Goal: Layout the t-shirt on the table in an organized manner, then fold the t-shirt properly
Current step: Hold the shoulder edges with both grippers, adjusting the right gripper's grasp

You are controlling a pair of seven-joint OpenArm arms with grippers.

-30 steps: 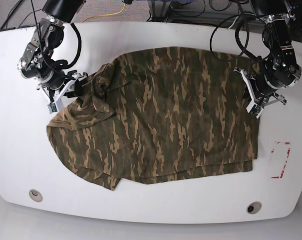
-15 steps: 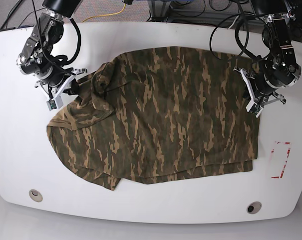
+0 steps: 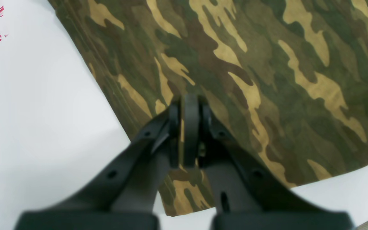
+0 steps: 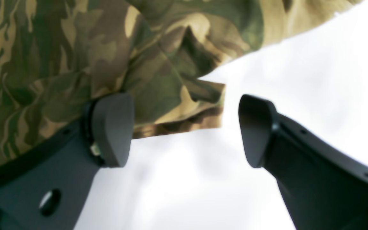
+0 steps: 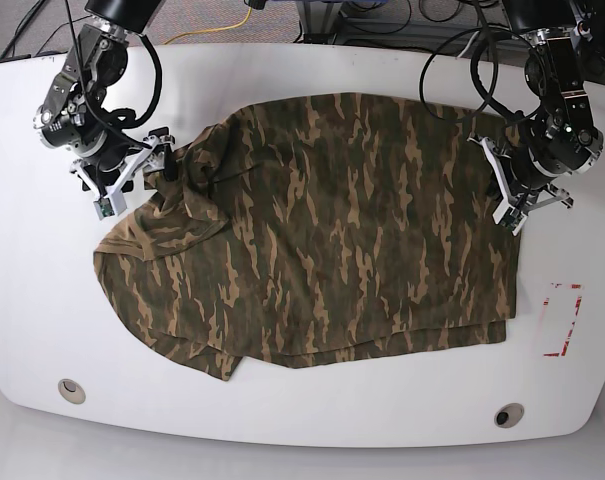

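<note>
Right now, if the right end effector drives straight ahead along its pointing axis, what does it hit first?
Probably the t-shirt: its loose bunched edge lies just ahead of the open right end effector, nearer one finger. Bare table lies ahead of the other. Depth is unclear in this blurred view.

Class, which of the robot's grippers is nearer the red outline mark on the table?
The left gripper, clamped on the t-shirt edge just above the red outline mark. The right gripper is across the shirt.
</note>
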